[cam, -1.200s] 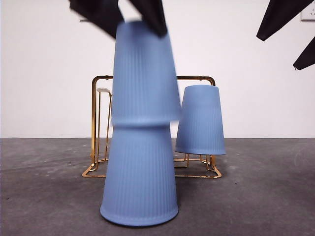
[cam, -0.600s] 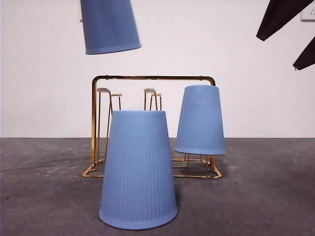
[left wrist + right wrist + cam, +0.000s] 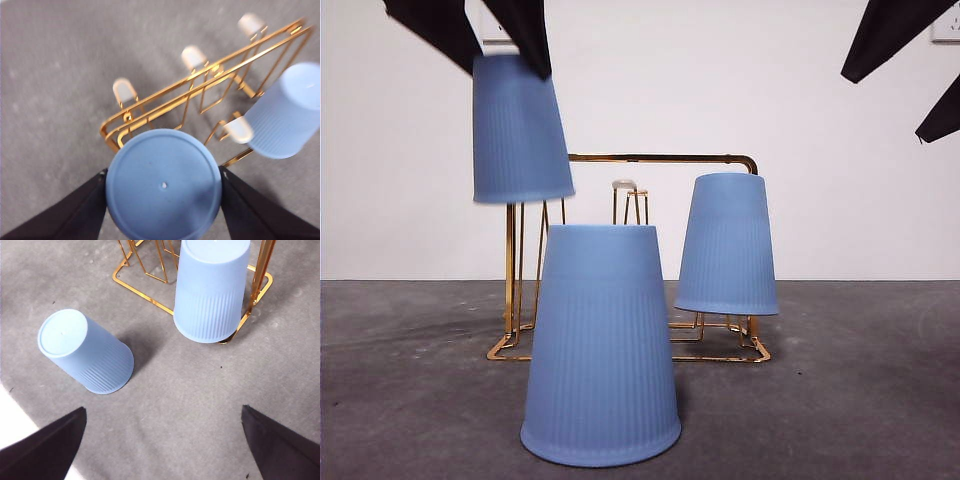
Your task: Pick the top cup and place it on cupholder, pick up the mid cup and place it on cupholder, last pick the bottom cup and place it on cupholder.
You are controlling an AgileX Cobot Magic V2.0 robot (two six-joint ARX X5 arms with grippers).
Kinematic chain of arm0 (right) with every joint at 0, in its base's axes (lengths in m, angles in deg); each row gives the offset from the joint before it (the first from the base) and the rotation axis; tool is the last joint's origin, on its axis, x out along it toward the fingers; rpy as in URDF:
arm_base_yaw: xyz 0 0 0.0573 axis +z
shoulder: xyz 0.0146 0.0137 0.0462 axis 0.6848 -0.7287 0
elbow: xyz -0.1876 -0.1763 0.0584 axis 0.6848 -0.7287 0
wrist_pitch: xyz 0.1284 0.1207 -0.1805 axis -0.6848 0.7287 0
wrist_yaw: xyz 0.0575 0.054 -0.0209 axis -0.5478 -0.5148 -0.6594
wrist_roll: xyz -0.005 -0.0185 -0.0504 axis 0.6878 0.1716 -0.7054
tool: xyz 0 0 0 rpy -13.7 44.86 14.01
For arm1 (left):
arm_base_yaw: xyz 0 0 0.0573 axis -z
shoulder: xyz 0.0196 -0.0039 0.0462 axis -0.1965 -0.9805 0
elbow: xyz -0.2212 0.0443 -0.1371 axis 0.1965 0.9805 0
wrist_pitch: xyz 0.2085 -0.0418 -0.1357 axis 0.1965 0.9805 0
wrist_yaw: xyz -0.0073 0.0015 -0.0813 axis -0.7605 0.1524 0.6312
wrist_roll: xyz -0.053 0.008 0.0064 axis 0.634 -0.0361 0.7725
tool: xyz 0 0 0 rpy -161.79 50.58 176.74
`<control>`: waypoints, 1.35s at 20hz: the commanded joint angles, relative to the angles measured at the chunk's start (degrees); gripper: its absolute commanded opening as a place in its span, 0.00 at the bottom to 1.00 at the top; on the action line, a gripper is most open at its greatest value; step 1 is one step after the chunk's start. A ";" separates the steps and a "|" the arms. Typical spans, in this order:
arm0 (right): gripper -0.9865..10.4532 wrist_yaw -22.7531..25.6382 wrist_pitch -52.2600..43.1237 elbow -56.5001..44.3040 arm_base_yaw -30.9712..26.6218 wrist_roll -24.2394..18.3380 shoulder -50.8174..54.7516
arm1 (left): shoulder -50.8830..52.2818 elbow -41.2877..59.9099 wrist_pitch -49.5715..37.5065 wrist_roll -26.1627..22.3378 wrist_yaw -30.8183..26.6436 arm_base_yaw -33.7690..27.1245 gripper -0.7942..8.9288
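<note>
Now that the mid cup (image 3: 520, 130) has come down from high at the left, clamped in the left gripper (image 3: 163, 186), it hangs seemingly over the cupholder (image 3: 720, 157)'s left prongs; right gripper (image 3: 162, 440) waits, spread empty.

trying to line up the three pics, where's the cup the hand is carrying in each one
Front view: the held cup hangs upside down at upper left, between the left hand's jaws, over the rack's left end.
Left wrist view: its round bottom fills the lower middle.
Right wrist view: not in it.
Shared landmark: the gold rack, with the racked cup on it, shows in all three.
</note>
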 commanded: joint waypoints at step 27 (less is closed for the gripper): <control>0.52 -0.28 -2.47 0.48 0.37 0.50 -0.39 | -4.24 -1.42 5.11 2.89 2.60 -1.16 0.51</control>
